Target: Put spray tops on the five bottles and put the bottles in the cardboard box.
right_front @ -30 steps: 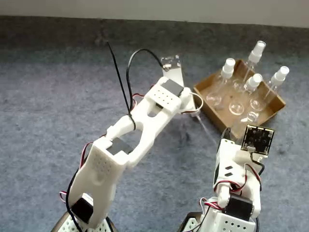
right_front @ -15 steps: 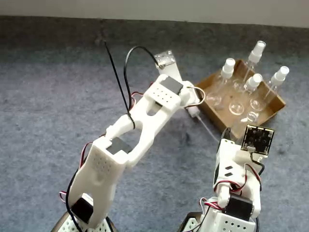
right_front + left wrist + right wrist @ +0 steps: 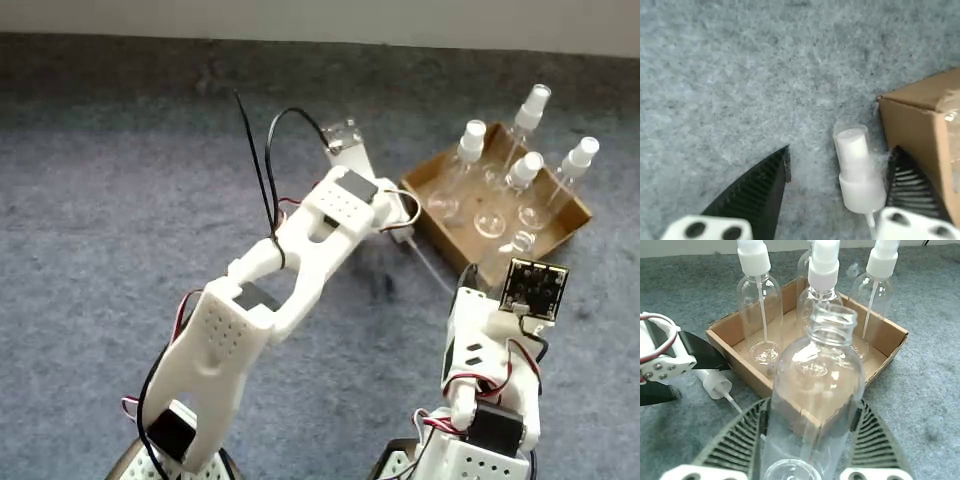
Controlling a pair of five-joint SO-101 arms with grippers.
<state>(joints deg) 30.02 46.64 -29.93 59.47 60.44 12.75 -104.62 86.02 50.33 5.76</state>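
Note:
A white spray top [image 3: 856,170] lies on the grey carpet beside the cardboard box [image 3: 920,110], its tube [image 3: 432,268] trailing toward the right arm. My left gripper [image 3: 841,151] is open and low over the carpet, one finger on each side of the spray top [image 3: 403,238]. My right gripper [image 3: 812,412] is shut on a clear bottle [image 3: 815,385] that has no top, held upright just in front of the box [image 3: 440,235]. In the high view this bottle [image 3: 518,242] stands at the box's near edge.
Several clear bottles with white spray tops [image 3: 472,140] stand upright in the cardboard box [image 3: 735,342]. The left gripper [image 3: 670,365] and the loose spray top [image 3: 715,384] lie close to the box's corner. Bare carpet stretches left of the left arm.
The left arm has shifted slightly and its wrist has turned near the box corner. The spray top stays on the carpet. The right arm and its bottle have not moved.

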